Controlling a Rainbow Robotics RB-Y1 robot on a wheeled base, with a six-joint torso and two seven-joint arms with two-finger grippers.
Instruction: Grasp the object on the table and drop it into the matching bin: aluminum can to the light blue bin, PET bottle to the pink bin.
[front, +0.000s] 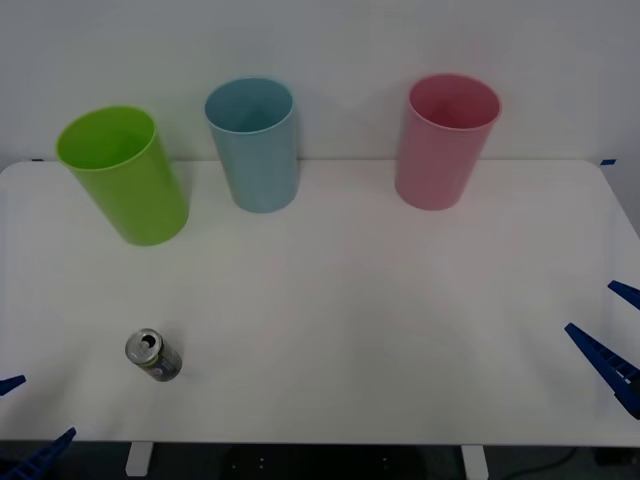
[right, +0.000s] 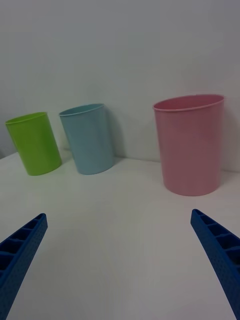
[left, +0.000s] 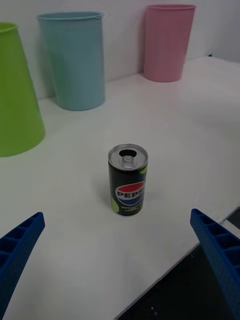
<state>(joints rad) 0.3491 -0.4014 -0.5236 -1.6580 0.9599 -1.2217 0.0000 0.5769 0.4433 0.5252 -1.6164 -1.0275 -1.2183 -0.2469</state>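
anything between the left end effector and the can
Nothing: bare white table separates the open left end effector from the upright aluminum can, seen in the left wrist view.

My fingers are bright blue plastic — long, flat wedges that taper to a point. On my left gripper (left: 117, 265) each finger (left: 17, 250) shows a ribbed outer face, a row of small rectangular cells running lengthwise, and an inner skin stippled with fine dots. My right gripper (right: 120, 260) is built the same way: its fingers (right: 220, 247) carry the same open-celled ribbing along one edge and the same dotted texture on the broad side. From above, my right fingers (front: 605, 360) read as slim dark-blue blades with lightly notched edges, and my left fingers (front: 40, 455) look alike — same colour, same pointed tips.
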